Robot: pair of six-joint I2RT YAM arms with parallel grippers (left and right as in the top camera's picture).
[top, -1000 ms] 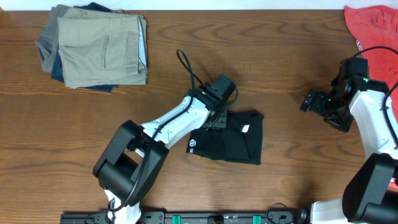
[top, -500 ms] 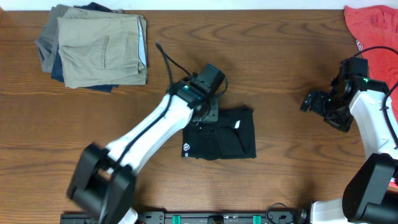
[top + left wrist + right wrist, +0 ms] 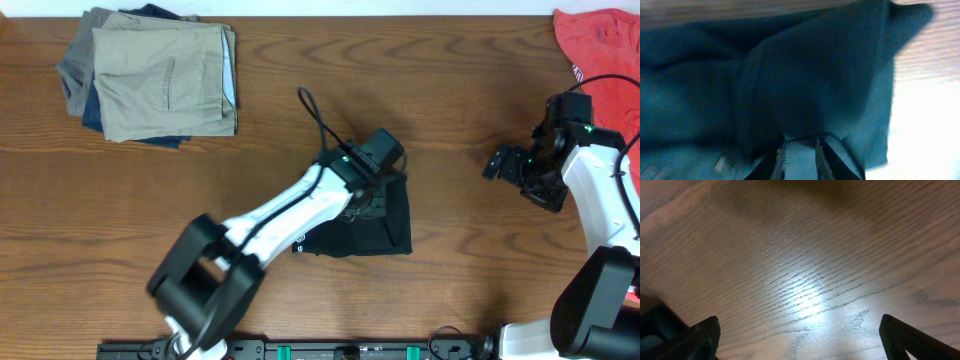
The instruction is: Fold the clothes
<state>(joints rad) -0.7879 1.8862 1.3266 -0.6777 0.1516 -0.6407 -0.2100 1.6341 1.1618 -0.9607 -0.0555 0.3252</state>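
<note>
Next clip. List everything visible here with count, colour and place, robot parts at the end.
black garment: one, black, mid-table, partly under the left arm
folded trousers: one stack, tan over grey and blue, far left corner
shirt: one, red-coral, far right corner, cut off by the frame
table: one, brown wood
left gripper: one, black, part open, above the black garment
right gripper: one, black, open, over bare wood at the right

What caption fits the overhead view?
Left gripper moves above the black garment; right gripper hovers open off to the side.
</note>
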